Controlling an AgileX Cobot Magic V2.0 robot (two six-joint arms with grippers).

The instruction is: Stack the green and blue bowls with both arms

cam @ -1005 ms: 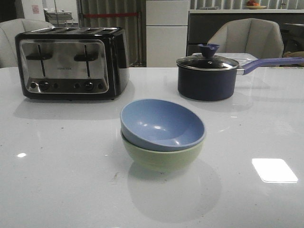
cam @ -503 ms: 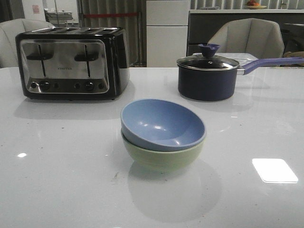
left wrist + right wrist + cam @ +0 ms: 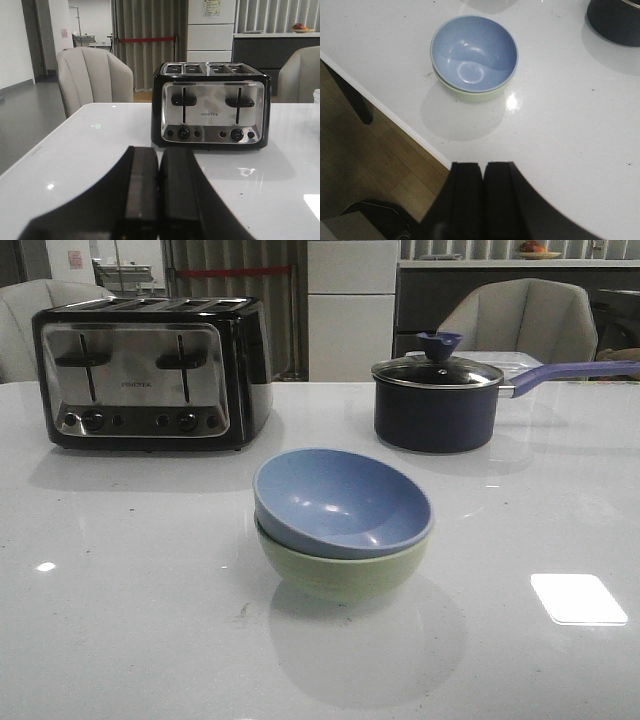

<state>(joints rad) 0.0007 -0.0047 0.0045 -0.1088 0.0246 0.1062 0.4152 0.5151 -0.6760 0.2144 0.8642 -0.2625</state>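
The blue bowl sits nested inside the green bowl in the middle of the white table. The stack also shows in the right wrist view, the blue bowl on top and the green bowl's rim peeking out beneath. My right gripper is shut and empty, raised well back from the bowls near the table's edge. My left gripper is shut and empty, facing the toaster; no bowl shows in its view. Neither gripper appears in the front view.
A black and chrome toaster stands at the back left and shows in the left wrist view. A dark saucepan with glass lid and purple handle stands at the back right. Chairs stand behind the table. The table edge and wooden floor show.
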